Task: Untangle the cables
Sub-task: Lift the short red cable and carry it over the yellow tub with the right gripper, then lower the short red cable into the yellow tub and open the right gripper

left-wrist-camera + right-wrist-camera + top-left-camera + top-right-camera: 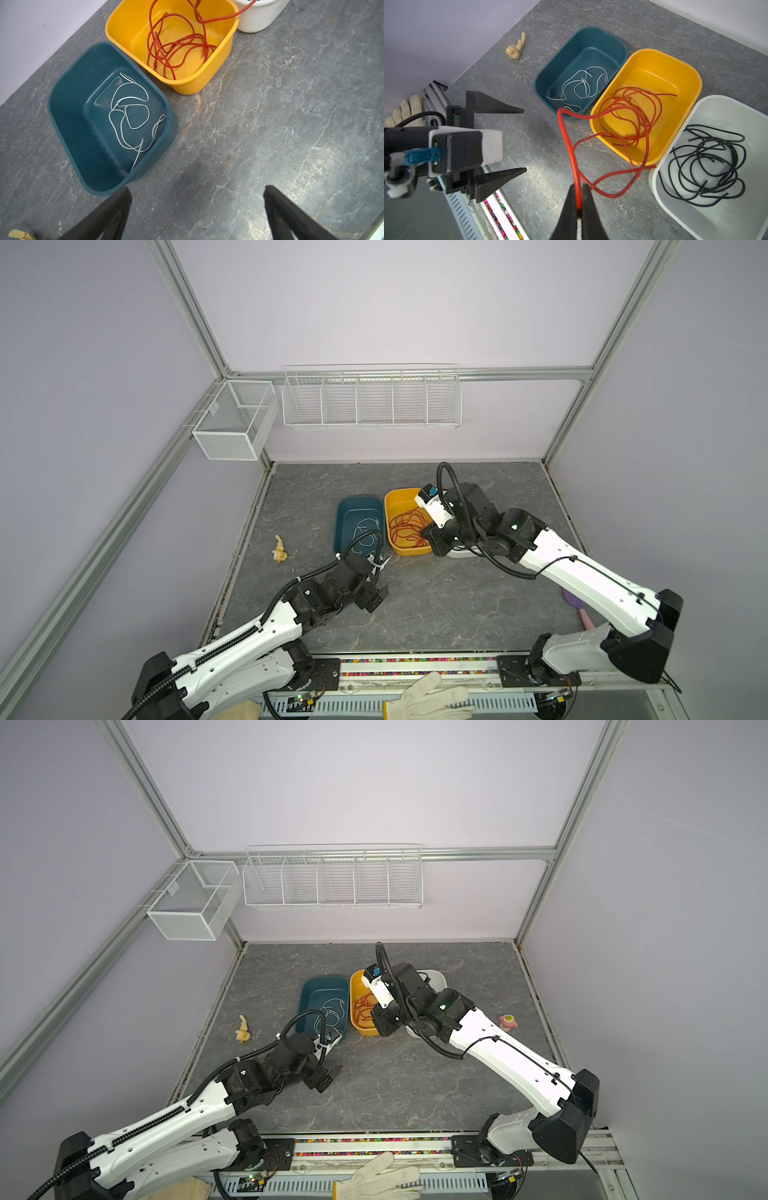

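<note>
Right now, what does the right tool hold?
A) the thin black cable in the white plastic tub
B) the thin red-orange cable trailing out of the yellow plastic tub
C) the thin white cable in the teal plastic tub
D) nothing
B: the right tool is shut on the thin red-orange cable that leads into the yellow plastic tub.

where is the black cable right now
In the right wrist view the black cable lies coiled in the white bin, next to the yellow bin; in a top view that bin is rightmost, mostly under the right arm.
</note>
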